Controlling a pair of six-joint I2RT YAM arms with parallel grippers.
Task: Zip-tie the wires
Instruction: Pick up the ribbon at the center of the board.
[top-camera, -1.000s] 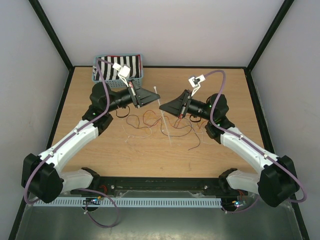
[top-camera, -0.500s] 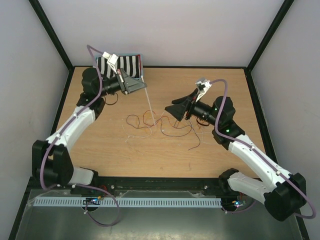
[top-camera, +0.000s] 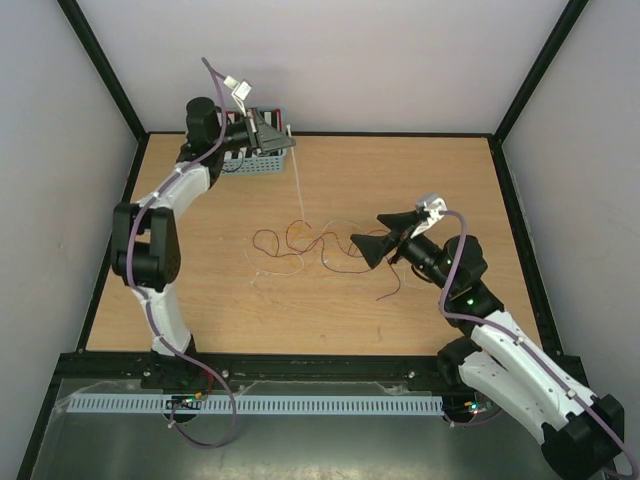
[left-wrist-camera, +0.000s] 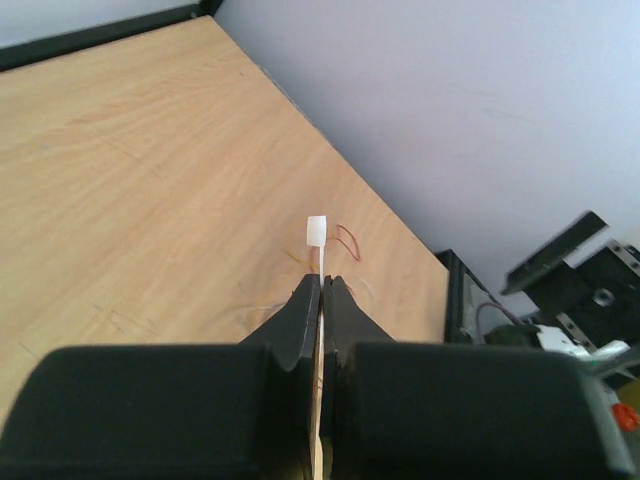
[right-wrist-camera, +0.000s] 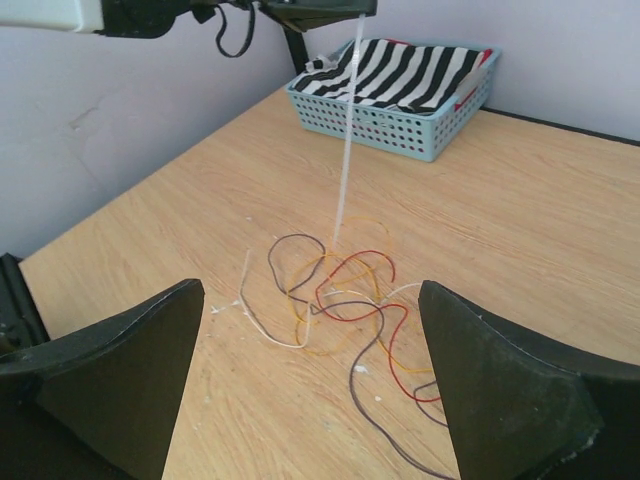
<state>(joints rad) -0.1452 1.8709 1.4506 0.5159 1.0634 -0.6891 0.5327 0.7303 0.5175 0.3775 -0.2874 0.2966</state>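
The wires (top-camera: 322, 250) lie in a loose tangle of red, orange, yellow and dark loops mid-table, and show in the right wrist view as the wires (right-wrist-camera: 350, 300). My left gripper (top-camera: 286, 138) is raised at the back left over the basket, shut on a white zip tie (top-camera: 298, 185). The tie hangs down, with its lower end at the tangle's far edge. In the left wrist view the left gripper (left-wrist-camera: 322, 280) pinches the zip tie (left-wrist-camera: 318, 232), its square head at the far end. My right gripper (top-camera: 365, 245) is above the right part of the wires. The right gripper (right-wrist-camera: 310, 385) is open and holds nothing.
A light blue basket (top-camera: 272, 165) holding a striped cloth stands at the back left, also seen as the basket (right-wrist-camera: 420, 135). Black frame posts and pale walls enclose the wooden table (top-camera: 420, 180). Small white flecks lie near the wires.
The left arm swung back and left toward the basket, lowering the zip tie until it hangs steeply. The right gripper went from shut to open and drew back toward the near right.
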